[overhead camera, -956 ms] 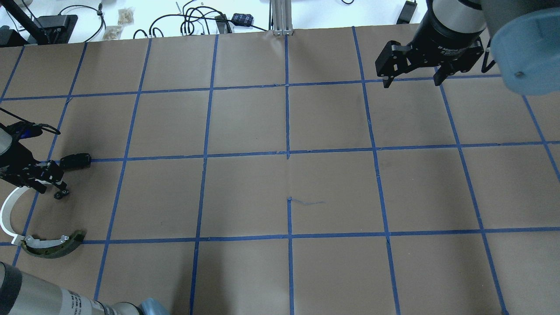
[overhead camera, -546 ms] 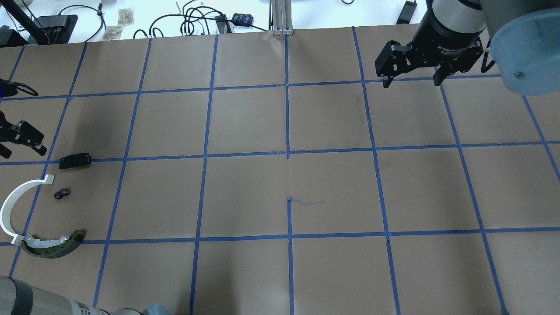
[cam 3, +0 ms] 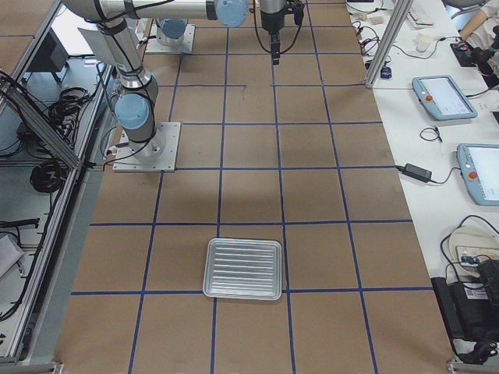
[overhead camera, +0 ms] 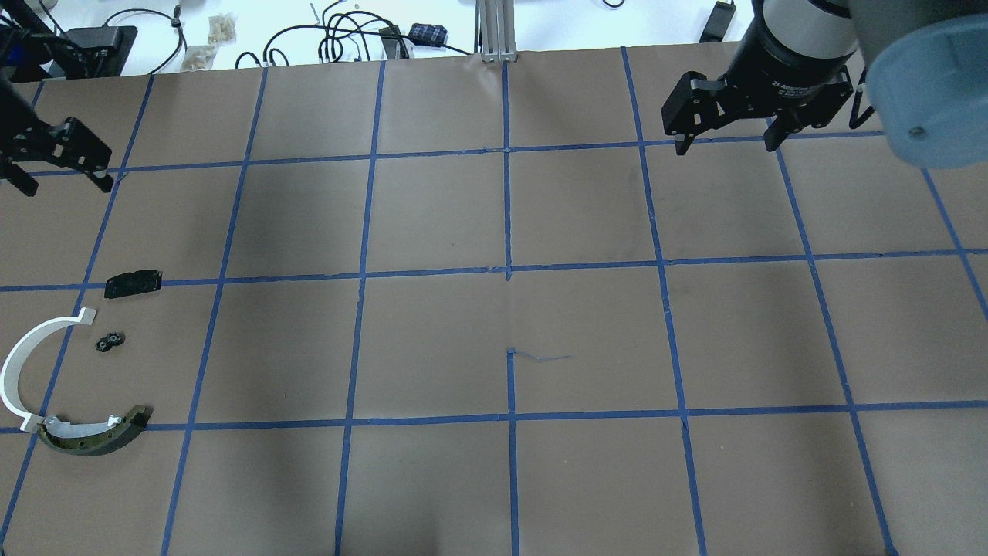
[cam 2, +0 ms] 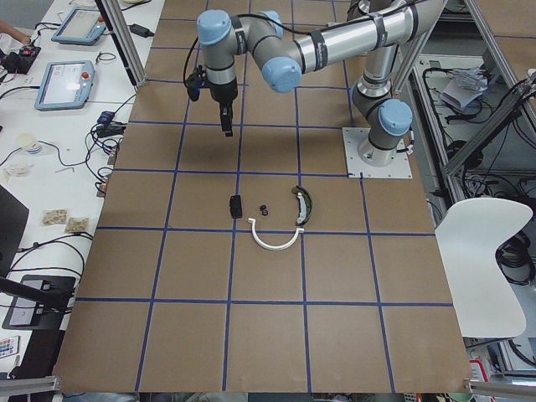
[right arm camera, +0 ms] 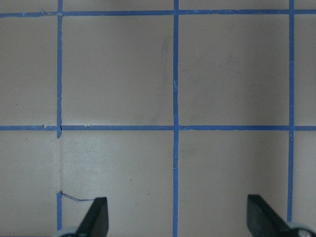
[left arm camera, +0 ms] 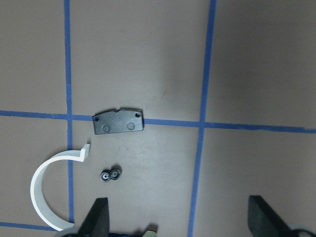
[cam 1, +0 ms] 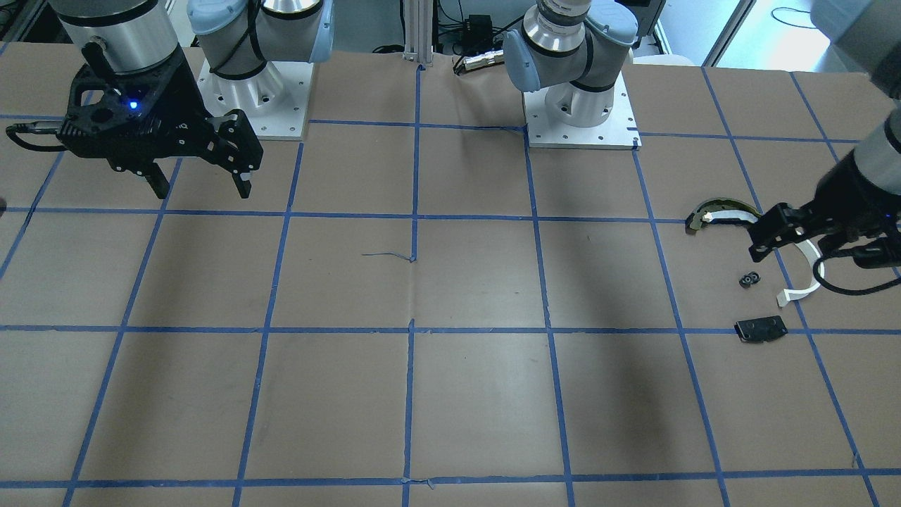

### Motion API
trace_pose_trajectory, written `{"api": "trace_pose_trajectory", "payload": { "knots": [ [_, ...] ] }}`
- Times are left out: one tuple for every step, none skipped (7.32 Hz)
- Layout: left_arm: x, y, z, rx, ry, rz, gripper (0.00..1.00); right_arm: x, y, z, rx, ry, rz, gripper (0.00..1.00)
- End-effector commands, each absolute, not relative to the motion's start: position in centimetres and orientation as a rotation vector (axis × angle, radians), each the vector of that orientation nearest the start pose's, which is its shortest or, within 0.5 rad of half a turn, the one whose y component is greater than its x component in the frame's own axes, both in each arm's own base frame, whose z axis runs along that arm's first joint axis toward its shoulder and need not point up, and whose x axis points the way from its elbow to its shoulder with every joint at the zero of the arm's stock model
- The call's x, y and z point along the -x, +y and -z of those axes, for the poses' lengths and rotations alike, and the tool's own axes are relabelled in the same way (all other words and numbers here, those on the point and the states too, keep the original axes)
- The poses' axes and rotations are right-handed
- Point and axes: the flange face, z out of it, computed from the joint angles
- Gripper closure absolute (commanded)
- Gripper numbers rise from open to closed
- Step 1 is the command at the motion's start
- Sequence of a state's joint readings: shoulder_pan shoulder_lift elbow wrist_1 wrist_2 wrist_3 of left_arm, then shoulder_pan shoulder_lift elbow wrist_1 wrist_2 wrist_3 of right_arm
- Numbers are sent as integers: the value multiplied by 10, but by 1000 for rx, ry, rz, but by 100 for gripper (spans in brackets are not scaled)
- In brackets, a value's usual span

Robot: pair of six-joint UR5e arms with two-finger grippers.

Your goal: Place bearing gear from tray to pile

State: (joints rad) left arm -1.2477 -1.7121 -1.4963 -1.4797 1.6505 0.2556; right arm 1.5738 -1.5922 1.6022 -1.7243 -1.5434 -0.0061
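Observation:
The bearing gear (overhead camera: 110, 341), a small black double gear, lies on the brown paper in the pile, free of both grippers. It also shows in the front view (cam 1: 750, 279) and the left wrist view (left arm camera: 111, 174). Around it lie the white half-ring strip (overhead camera: 15, 363), the olive-and-black shoe-like piece (overhead camera: 93, 436) and the flat black plate (overhead camera: 133, 283). My left gripper (overhead camera: 60, 179) is open and empty, up off the table and on the far side of the pile. My right gripper (overhead camera: 725, 145) is open and empty at the far right. The silver tray (cam 3: 242, 269) shows only in the exterior right view.
The table is brown paper with a grid of blue tape. Cables and small boxes (overhead camera: 347, 38) lie beyond its far edge. The two arm bases (cam 1: 577, 105) stand at the robot's side of the table.
My left gripper was down over the bearing gear. It has let go of it, risen and moved toward the far edge. The gear stays beside the white strip. The right arm has not moved.

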Motion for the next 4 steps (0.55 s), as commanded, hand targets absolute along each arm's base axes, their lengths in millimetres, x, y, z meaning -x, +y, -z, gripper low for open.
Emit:
{"api": "trace_pose_trajectory", "payload": {
  "knots": [
    [70,-546,-486,51,3130,107,0,-138,-495,-499,18,3103,222,0],
    [100,-535,-483,-19,3151,98,0,-138,-495,-499,18,3105,222,0],
    [105,-531,-484,-44,3148,107,0,-138,-495,-498,17,3105,220,0],
    [105,-529,-485,-56,3151,110,0,-138,-495,-498,17,3105,220,0]
  ]
}}
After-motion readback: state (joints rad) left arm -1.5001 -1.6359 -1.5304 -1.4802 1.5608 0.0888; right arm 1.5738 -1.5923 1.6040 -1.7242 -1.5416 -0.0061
